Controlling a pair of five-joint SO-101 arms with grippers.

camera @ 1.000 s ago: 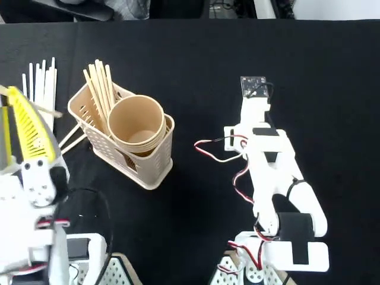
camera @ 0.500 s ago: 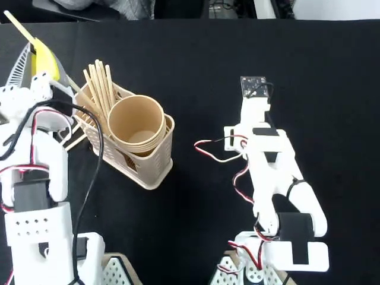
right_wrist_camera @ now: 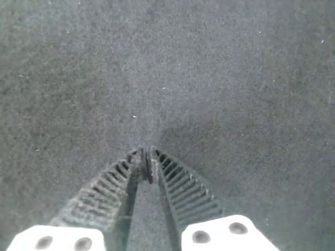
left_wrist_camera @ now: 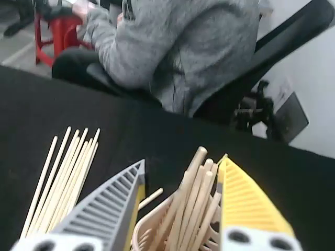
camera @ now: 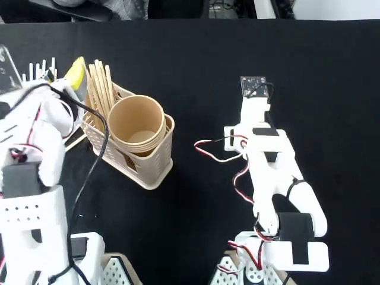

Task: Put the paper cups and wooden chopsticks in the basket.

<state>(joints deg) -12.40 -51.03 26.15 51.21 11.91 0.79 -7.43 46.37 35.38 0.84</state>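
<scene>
Swinging in from the near-left edge of the table [camera: 196,53] within the last second, the left arm now hangs over the basket, and the stick it carried high half a second ago is no longer between its jaws. The right arm has not shifted.

The wooden chopsticks [camera: 100,83] already delivered stand as a leaning bundle in the far-left corner of the basket [camera: 151,163], beside the nested paper cups [camera: 136,122] that sit upright in it. A fan of loose sticks [left_wrist_camera: 63,172] lies flat on the cloth just beside the basket, on its left.

From my station I see the left gripper [left_wrist_camera: 183,163] with its jaws spread wide apart, gripping nothing. The grey jaw is outside the basket rim and the yellow one is on the far side of the bundle, so the stick tops stand between them. The right gripper [right_wrist_camera: 145,159] rests with its jaws pressed together over bare cloth, well apart from the work.

As I judge it, the risk lies in the withdrawal. If I pull back sideways, a jaw could rake the bundle and flick sticks out, or tip the basket, which looks light. The left arm's cable [camera: 98,154] loops down close to the basket's near-left wall and could snag there. Lifting straight up first looks safer to me.
</scene>
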